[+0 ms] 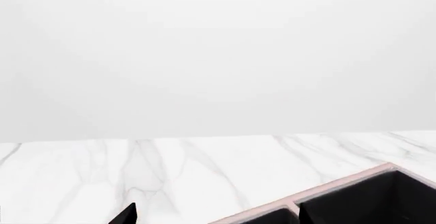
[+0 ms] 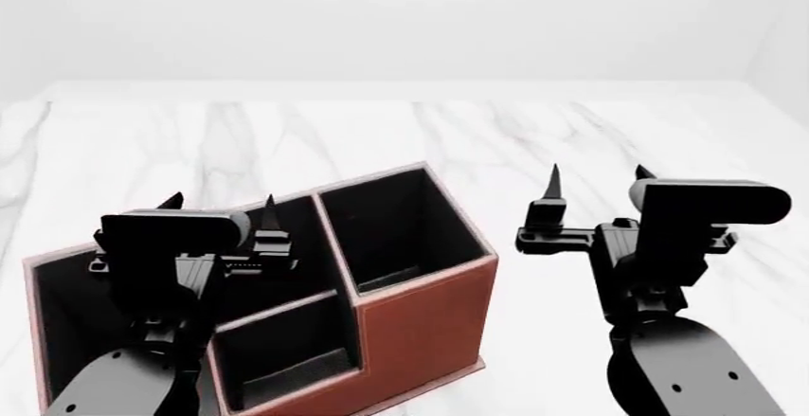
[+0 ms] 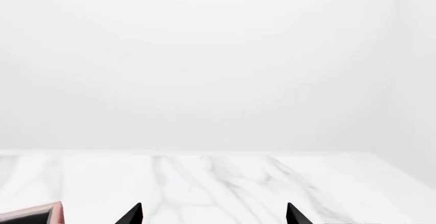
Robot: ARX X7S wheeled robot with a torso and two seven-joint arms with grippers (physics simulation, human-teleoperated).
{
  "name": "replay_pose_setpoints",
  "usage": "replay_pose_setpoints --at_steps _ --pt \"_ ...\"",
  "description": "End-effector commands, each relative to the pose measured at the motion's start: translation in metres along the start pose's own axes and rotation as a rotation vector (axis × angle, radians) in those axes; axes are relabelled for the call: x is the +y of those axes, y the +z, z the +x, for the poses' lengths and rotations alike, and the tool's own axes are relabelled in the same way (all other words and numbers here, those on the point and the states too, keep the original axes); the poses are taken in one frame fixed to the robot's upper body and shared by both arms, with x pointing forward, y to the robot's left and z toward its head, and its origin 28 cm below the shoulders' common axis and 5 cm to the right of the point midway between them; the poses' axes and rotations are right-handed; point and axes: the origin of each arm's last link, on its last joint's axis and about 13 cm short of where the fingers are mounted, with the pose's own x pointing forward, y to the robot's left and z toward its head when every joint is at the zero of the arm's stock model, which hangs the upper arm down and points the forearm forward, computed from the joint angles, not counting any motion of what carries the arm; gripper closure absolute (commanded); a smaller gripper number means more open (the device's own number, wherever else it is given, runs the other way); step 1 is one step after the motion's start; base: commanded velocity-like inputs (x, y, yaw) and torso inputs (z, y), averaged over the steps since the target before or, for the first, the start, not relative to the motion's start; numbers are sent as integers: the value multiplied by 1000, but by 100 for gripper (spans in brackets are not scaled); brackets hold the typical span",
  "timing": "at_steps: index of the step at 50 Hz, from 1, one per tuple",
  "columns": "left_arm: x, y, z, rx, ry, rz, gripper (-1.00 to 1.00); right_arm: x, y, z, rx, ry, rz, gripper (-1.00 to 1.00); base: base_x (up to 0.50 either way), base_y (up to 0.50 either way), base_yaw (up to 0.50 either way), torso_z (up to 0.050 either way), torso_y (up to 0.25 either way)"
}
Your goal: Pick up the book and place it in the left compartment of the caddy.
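The book is not in any view. The reddish-brown caddy point(image 2: 418, 312) stands on the marble table at the front left, its black-lined slots open upward. Its long left compartment point(image 2: 63, 316) is partly hidden behind my left arm. My left gripper point(image 2: 219, 204) is open and empty, hovering above the caddy's left and middle slots. Both fingertips show in the left wrist view beside the caddy's pale rim point(image 1: 340, 185). My right gripper point(image 2: 598, 177) is open and empty above bare table to the right of the caddy. It also shows in the right wrist view point(image 3: 214, 216).
The white marble table point(image 2: 404, 132) runs to a plain white wall at the back. A corner of the caddy point(image 3: 34, 215) shows in the right wrist view. No mug or other object is in view.
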Motion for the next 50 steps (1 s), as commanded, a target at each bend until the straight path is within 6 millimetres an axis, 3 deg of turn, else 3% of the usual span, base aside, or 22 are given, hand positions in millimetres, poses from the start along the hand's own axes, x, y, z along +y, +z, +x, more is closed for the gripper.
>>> replay_pose_setpoints --at_steps 1,15,24,25,30,31,32,33,34,35,39,50 --pt "1 1 -1 -1 3 -1 -100 -2 0 2 -1 -30 -2 -100 0 0 0 0 0" --pt "1 4 -2 -1 1 1 -100 -2 0 2 2 -29 -4 -100 0 0 0 0 0" --pt "1 4 -2 0 0 0 -100 -5 0 11 16 -138 -27 -100 0 0 0 0 0" --pt "0 8 -4 41 -100 -36 -100 -9 2 14 18 -149 -13 -100 0 0 0 0 0" --pt "2 28 -9 63 -126 -21 -100 -9 -1 13 23 -145 -16 -100 0 0 0 0 0" --pt "1 46 0 80 -160 135 -100 -8 -4 15 41 -133 -18 -100 0 0 0 0 0" --pt "-4 78 0 -96 -324 215 -100 -8 -4 15 42 -131 -20 -100 0 0 0 0 0" --pt "5 105 -3 -179 -339 279 -100 -8 -4 14 42 -129 -20 -100 0 0 0 0 0" --pt "25 116 -12 -121 -344 338 -100 -7 -4 14 42 -128 -20 -100 0 0 0 0 0" --pt "43 117 -25 -7 -356 370 -100 -7 -4 14 42 -128 -20 -100 0 0 0 0 0" --pt "25 114 -56 277 -768 99 -100 -7 -3 14 42 -125 -21 -100 0 0 0 0 0" --pt "23 113 -60 305 -828 110 -100 -6 -5 13 45 -119 -26 -100 0 0 0 0 0"
